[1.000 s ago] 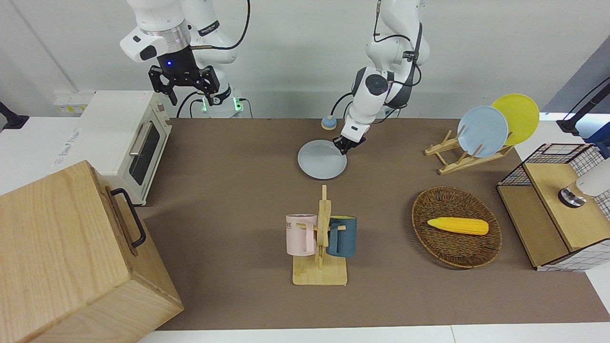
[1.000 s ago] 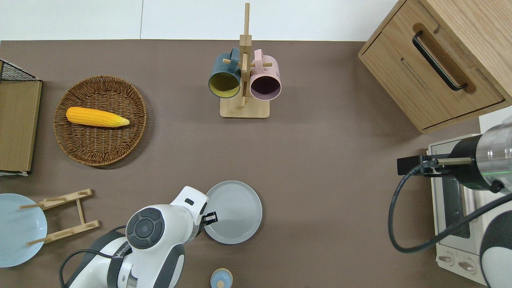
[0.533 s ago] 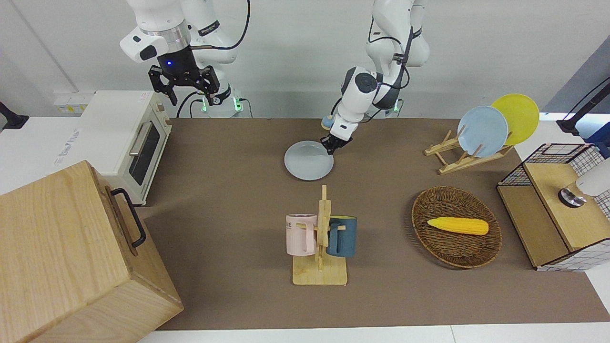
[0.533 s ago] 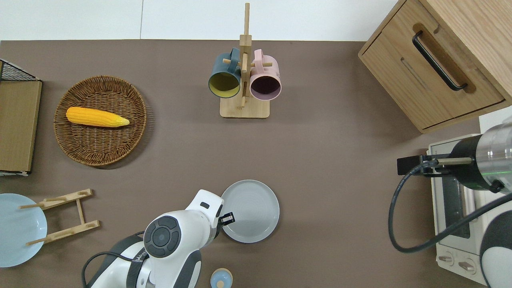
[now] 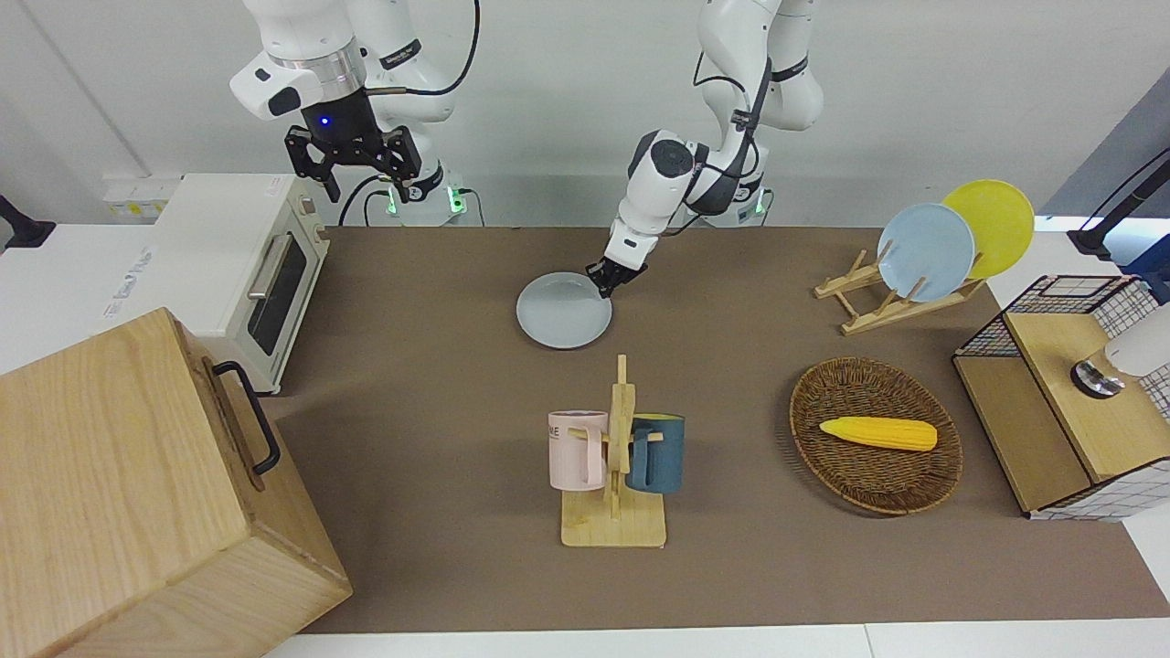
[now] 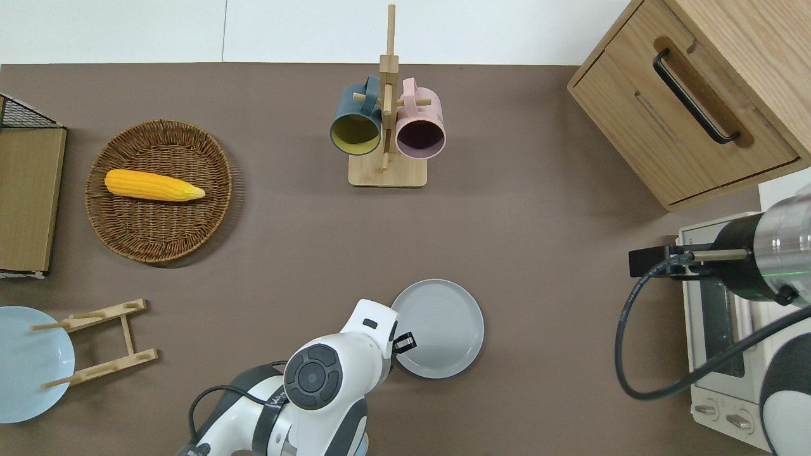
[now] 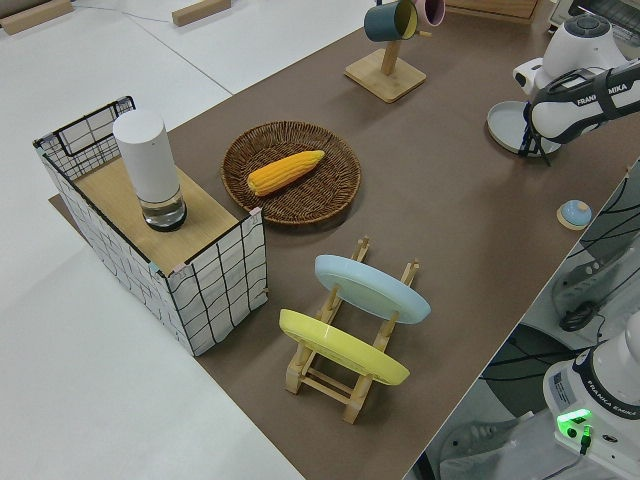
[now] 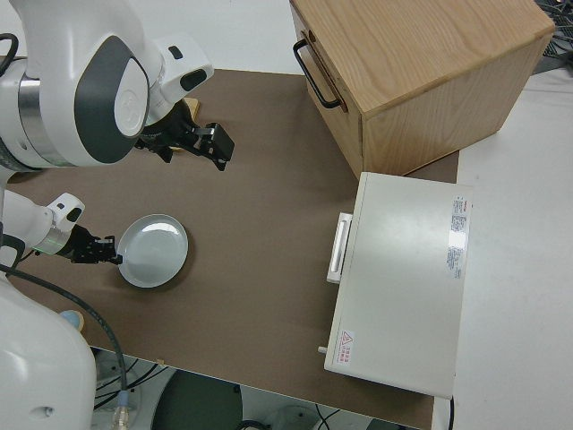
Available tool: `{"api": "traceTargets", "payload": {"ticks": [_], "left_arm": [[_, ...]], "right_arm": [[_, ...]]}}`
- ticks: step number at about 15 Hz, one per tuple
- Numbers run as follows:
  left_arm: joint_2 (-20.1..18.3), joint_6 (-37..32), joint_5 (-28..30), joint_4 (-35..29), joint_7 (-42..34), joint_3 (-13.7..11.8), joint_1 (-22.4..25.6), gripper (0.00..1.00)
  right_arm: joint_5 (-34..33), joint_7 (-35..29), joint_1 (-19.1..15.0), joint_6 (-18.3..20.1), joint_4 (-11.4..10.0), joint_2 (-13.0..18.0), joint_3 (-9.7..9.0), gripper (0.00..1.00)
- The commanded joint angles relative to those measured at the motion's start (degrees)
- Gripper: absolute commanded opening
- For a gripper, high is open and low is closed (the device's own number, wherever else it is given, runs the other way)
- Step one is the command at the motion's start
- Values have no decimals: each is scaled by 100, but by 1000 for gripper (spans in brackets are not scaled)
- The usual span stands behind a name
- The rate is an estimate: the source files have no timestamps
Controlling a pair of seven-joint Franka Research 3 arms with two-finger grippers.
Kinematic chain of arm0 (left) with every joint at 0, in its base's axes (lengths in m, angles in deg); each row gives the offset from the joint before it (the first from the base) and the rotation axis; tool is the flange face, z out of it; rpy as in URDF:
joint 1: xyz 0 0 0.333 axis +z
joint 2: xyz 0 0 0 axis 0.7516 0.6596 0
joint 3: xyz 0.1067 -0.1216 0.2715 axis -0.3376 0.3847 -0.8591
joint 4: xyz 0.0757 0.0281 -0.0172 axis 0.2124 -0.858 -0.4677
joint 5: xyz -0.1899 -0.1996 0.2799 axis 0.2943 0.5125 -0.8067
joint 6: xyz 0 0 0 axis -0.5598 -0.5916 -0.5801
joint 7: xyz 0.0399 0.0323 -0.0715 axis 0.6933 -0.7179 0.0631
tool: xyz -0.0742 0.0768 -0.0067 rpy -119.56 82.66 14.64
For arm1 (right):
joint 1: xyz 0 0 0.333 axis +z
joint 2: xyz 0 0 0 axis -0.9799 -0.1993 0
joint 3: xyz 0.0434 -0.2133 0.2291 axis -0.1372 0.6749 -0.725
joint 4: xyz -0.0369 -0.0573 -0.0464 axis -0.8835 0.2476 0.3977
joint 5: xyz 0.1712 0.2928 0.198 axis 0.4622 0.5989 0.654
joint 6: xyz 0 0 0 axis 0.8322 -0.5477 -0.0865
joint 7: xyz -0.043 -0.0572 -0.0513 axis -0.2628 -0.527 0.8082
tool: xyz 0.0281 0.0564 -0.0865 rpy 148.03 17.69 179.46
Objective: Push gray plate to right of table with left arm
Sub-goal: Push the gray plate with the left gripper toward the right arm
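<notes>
While our left gripper [image 5: 609, 281] presses the rim, the gray plate [image 5: 563, 312] lies flat on the table [image 5: 439, 384].
We see the plate nearer to us than the mug rack [image 5: 614, 475], toward the toaster oven [image 5: 265, 274]; we cannot tell how the fingers stand. Our right arm is parked.

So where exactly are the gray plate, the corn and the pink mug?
gray plate [image 6: 443, 326]: overhead view, on the middle of its flat well.
corn [image 6: 154, 185]: overhead view, on the middle of the yellow cob.
pink mug [image 5: 576, 450]: front view, on its outer side wall.
</notes>
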Motion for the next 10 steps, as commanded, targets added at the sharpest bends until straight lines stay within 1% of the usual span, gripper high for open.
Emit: {"api": "traceTargets", "payload": {"ticks": [1, 3, 6, 10], "left_arm": [[503, 321, 231, 216, 133, -67, -320, 0], [669, 462, 337, 356, 159, -67, -408, 0], [959, 471, 399, 716, 387, -67, -583, 0], [1127, 471, 399, 963, 712, -67, -759, 0]], "right_arm": [[123, -59, -140, -1, -156, 157, -83, 996], [123, -67, -140, -1, -156, 157, -83, 996], [123, -59, -140, -1, -156, 157, -83, 996], [123, -59, -140, -1, -156, 157, -83, 996]]}}
